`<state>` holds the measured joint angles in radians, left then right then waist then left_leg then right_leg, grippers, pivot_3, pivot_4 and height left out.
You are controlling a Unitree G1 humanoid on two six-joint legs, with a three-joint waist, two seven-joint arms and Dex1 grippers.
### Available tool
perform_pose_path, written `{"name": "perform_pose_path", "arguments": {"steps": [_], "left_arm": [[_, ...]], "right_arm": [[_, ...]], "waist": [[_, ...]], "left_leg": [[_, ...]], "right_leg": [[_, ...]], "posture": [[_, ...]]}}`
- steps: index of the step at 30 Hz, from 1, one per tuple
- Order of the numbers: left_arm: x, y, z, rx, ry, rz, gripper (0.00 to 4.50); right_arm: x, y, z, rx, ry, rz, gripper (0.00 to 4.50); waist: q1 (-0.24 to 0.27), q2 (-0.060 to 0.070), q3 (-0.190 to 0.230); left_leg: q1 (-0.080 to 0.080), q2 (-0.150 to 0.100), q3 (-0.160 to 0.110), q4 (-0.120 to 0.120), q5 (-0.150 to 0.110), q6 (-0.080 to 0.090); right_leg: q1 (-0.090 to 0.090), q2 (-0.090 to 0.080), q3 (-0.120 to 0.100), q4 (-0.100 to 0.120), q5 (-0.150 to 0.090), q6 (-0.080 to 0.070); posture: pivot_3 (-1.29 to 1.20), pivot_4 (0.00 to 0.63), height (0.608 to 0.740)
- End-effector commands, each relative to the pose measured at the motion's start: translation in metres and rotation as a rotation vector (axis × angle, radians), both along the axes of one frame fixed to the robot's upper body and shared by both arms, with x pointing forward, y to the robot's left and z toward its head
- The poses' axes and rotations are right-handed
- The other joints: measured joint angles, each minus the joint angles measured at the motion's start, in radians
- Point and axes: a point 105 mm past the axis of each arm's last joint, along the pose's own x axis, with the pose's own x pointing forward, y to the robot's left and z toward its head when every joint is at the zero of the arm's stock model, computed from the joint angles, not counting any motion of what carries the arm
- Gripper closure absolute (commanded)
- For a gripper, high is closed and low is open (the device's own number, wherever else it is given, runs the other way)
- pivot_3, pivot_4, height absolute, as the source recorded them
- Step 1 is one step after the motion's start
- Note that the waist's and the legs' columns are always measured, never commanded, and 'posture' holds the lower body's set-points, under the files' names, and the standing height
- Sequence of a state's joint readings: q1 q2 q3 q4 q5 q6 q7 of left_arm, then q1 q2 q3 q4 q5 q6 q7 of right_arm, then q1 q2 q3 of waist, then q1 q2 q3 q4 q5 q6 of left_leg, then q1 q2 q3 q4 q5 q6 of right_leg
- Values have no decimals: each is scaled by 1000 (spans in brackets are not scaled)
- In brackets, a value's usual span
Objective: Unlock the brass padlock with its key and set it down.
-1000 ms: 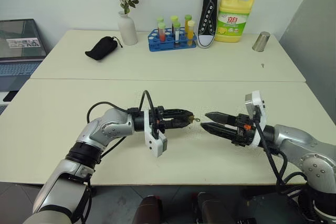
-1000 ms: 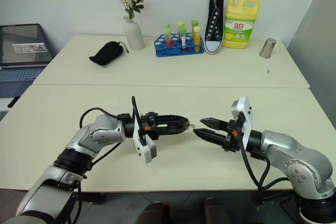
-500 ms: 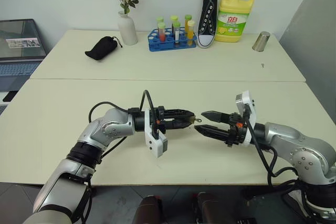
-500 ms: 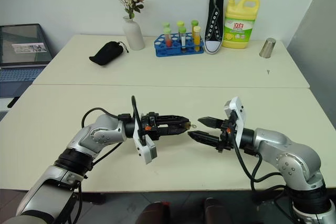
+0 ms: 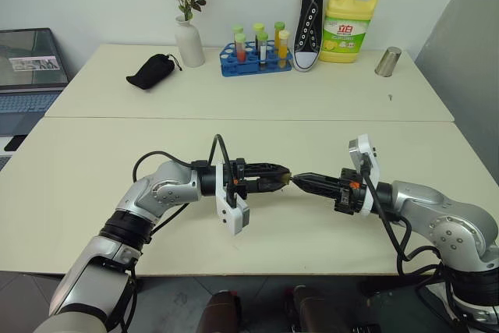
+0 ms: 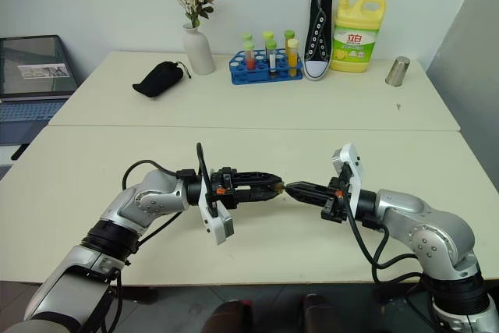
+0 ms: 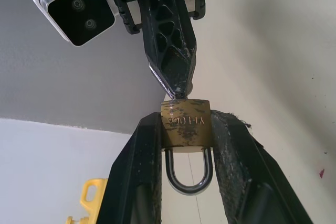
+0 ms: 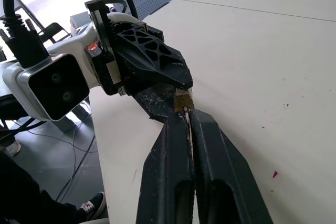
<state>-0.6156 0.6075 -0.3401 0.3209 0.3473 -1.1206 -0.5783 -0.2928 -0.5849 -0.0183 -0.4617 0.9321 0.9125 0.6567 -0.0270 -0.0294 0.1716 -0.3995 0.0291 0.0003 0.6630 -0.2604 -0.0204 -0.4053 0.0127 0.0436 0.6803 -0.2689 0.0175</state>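
A: Where's the brass padlock [image 7: 186,123]?
B: Pinched in the left tool [image 7: 185,129], above the worktop [image 5: 117,169]
A: The key?
B: Hidden; the right tool [image 7: 176,85], at 12 o'clock, is closed against the padlock's end

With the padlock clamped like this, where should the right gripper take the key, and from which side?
At the stub on the brass padlock body, head-on along the keyhole axis, opposite the shackle. The left gripper covers both narrow sides, leaving that end free. The right gripper is shut there; the key itself cannot be made out.

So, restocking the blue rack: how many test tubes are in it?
6 capped test tubes stand in the blue plastic rack at the far table's back edge, three behind, three in front; others may be hidden.
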Motion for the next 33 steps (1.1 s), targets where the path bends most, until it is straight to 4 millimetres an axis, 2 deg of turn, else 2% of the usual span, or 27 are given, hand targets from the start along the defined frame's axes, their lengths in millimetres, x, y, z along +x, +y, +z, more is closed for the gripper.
{"name": "perform_pose_path", "arguments": {"steps": [1,8,14,22,27,33], "left_arm": [[-2,-2,12,-44,-33,-19,3534],[-3,-2,11,-50,-34,-17,3534],[-4,-4,10,-40,-65,-33,3534],[-6,-7,7,-27,-84,-44,3534],[-6,-6,6,-27,-88,-41,3534],[-5,-6,5,-34,-74,-29,3534]], "right_arm": [[-3,2,12,41,-18,35,4500],[-5,0,21,65,34,58,4500],[0,-1,27,124,254,62,4500],[7,0,28,174,454,25,4500],[8,1,28,184,510,6,4500],[8,3,31,116,403,-15,4500]], "waist": [[0,0,0],[0,0,0],[0,0,0],[-2,0,0],[-2,0,0],[-2,0,0]], "left_leg": [[0,0,0,0,0,0],[0,0,0,0,0,0],[0,0,0,0,0,0],[-1,1,1,0,0,0],[-1,1,1,0,0,0],[-1,1,0,0,0,0]], "right_leg": [[0,0,0,0,0,0],[0,0,0,0,2,-3],[0,0,0,0,2,-3],[0,-1,1,0,2,-3],[0,-1,2,0,2,-3],[0,-1,2,0,2,-3]], "posture": [[0,150,740],[0,150,740],[0,150,740],[0,150,740],[0,150,740],[0,150,740]]}}
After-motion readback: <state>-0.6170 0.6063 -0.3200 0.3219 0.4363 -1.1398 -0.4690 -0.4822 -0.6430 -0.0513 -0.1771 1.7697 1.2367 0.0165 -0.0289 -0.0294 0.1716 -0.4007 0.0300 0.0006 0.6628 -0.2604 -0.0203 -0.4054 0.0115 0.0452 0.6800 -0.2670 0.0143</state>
